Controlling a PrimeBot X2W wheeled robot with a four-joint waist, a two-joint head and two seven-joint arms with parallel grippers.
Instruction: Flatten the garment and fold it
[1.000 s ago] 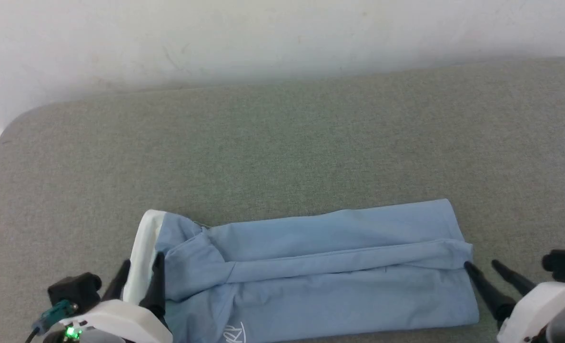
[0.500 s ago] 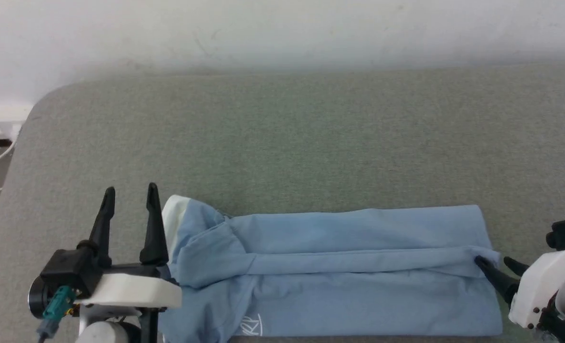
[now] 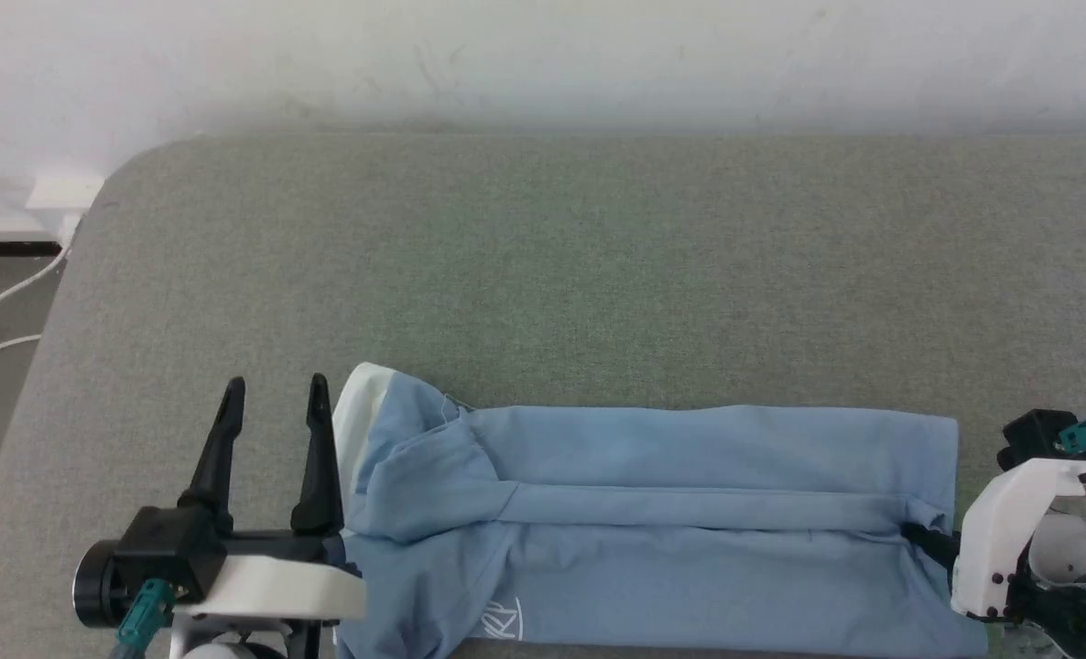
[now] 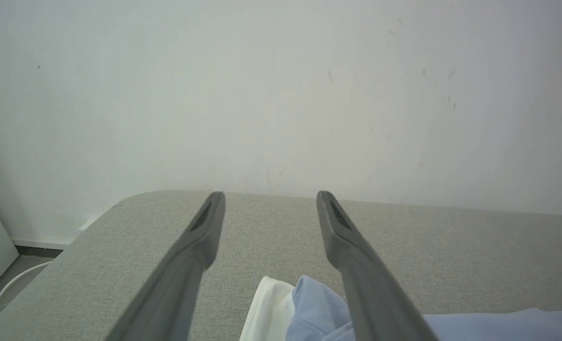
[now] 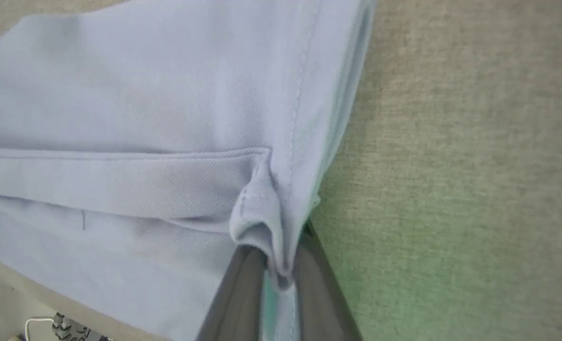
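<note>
pale blue soft-knit short-sleeved shirt (image 3: 671, 531), folded lengthwise into a long band, lies along the near edge of the grey-green woven cushion top (image 3: 543, 275). white collar (image 3: 357, 416) at its left end. right gripper (image 3: 923, 538) pinches the hem corner. left gripper (image 3: 276, 389) spread wide, empty, just beside the collar. judged: crosswise fold in hand; next, right must carry the hem end toward the collar.

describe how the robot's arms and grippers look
The left gripper has two long, dark, tapering fingers with ribbed inner pads, set on a black base with a white wrist shell and a teal plug at its side. The right gripper has the same dark fingers, a white shell dotted with small dark screws, a black block and a teal connector.
</note>
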